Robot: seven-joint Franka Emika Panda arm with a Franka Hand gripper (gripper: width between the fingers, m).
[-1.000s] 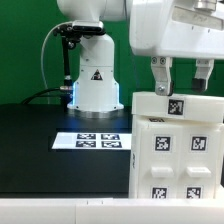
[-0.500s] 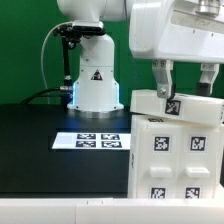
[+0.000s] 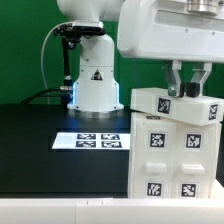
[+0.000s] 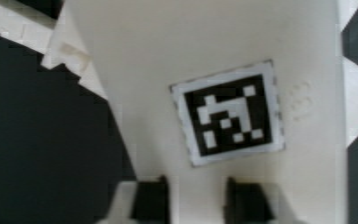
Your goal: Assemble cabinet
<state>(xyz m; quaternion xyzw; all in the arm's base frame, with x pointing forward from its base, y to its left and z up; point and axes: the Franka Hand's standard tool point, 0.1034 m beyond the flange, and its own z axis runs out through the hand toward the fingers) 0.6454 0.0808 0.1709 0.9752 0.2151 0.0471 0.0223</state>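
The white cabinet (image 3: pixel 176 160) fills the exterior view's right, a tall box with several black-and-white tags on its front. A flat white top panel (image 3: pixel 172 104) lies slightly tilted on it. My gripper (image 3: pixel 186 88) comes down from above and is closing over that panel. In the wrist view the panel (image 4: pixel 194 70) with one square tag runs away from the jaws. Its white top shows between the two dark fingers (image 4: pixel 149 203).
The marker board (image 3: pixel 100 140) lies flat on the black table (image 3: pixel 40 150), to the exterior view's left of the cabinet. The white robot base (image 3: pixel 94 85) with a triangle mark stands behind it. A pale strip runs along the table's front edge.
The jaws were spread wide over the cabinet's top and are now closing over the top panel. The gripper and arm stayed in place, and the top panel now sits tilted.
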